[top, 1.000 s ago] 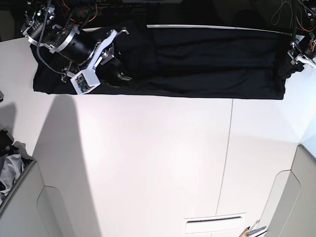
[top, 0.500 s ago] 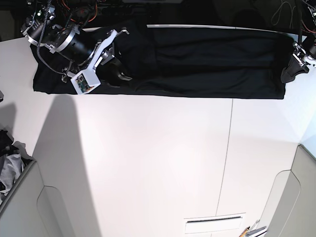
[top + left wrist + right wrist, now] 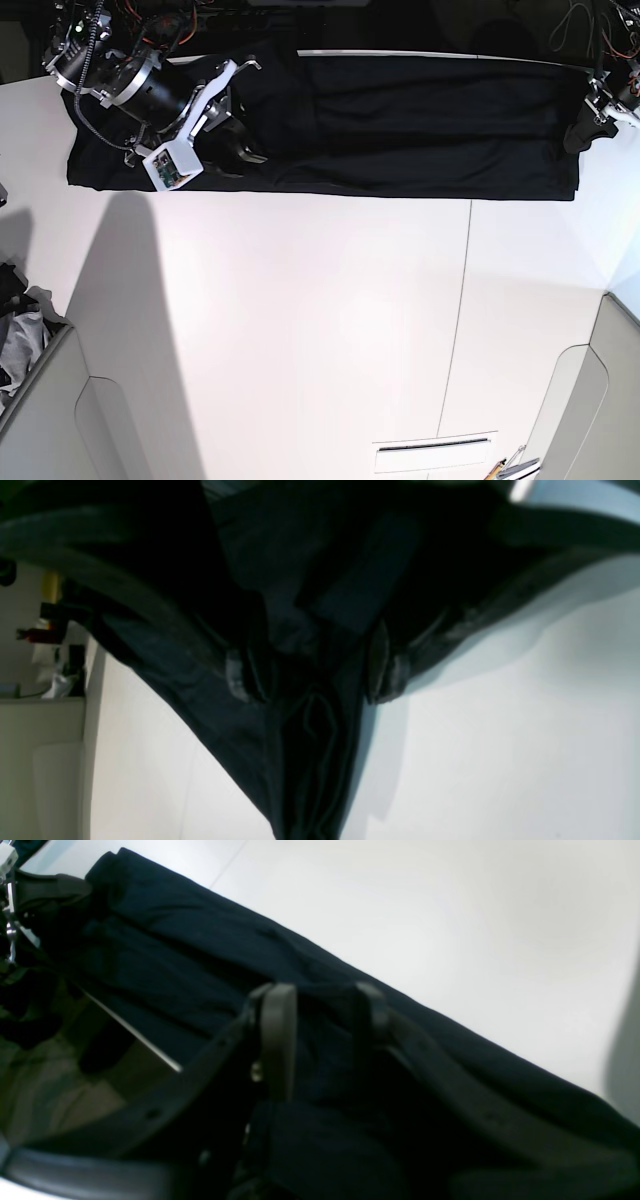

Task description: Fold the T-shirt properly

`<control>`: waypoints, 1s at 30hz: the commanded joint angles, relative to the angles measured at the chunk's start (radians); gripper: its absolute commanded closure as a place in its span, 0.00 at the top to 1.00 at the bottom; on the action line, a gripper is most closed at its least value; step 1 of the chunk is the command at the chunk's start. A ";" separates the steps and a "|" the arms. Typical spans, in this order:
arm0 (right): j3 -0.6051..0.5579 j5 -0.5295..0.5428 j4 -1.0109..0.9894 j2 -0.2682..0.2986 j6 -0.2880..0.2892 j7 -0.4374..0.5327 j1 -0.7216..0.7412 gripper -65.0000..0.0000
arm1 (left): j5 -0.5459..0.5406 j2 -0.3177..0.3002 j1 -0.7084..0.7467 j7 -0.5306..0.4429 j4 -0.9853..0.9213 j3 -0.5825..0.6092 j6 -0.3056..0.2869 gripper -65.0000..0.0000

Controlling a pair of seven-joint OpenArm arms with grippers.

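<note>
Large plain black short-sleeved T-shirt of soft matte fabric: spread as a long folded band across the 12 o'clock edge of the white smooth table, running from 10 o'clock to 2 o'clock in the base view, lower hem edge straight, lengthwise creases through the middle.

Right gripper, black fingers on a black-and-silver arm with a white camera block: over the shirt's 10 o'clock end. In the right wrist view, jaws partly apart at the black cloth; whether any cloth stands between the two pads or touches them, firmly pinched or not, cannot be told.

Left gripper, dark fingers on a white-fitted wrist: at the shirt's 2 o'clock end, right at the short side edge. In the left wrist view, jaws half open, a bunched seam of black fabric lying in the gap below the fingertips; nothing clamped.

Small grey-white-and-black cloth pile: at 9 o'clock, at the table's edge, well apart from the shirt.

Pale grey rounded panels: at 4 o'clock and 8 o'clock corners.

Thin seam line in the tabletop: from beneath the shirt's hem toward 5 o'clock.

White rectangular slot plate: near 6 o'clock, flat on the table.
</note>
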 commanded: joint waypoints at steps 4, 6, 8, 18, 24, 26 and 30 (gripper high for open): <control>0.001 0.020 0.018 0.002 0.000 0.029 0.002 0.30 | -0.014 -0.021 -0.002 -0.010 0.011 -0.008 -0.006 0.54; 0.001 0.019 0.018 0.003 0.000 0.031 0.003 0.30 | -0.013 -0.021 -0.002 -0.010 0.011 -0.008 -0.006 0.54; 0.001 0.019 0.018 0.003 0.000 0.031 0.002 0.30 | -0.012 -0.018 -0.002 -0.010 0.011 -0.008 -0.006 0.54; 0.001 0.018 0.018 0.002 0.000 0.031 0.002 0.30 | 0.008 -0.006 -0.002 -0.022 0.011 -0.004 -0.006 0.00; 0.002 -0.073 0.018 0.003 -0.055 0.035 0.002 0.30 | -0.084 -0.006 -0.002 -0.026 0.011 -0.004 -0.006 0.00; 0.003 -0.131 0.018 0.003 -0.098 0.037 0.002 0.30 | -0.113 -0.006 -0.002 -0.024 0.015 -0.004 -0.006 0.00; 0.054 -0.187 0.013 0.003 -0.136 0.039 0.002 0.30 | -0.201 -0.006 -0.002 0.038 0.044 -0.004 -0.006 0.00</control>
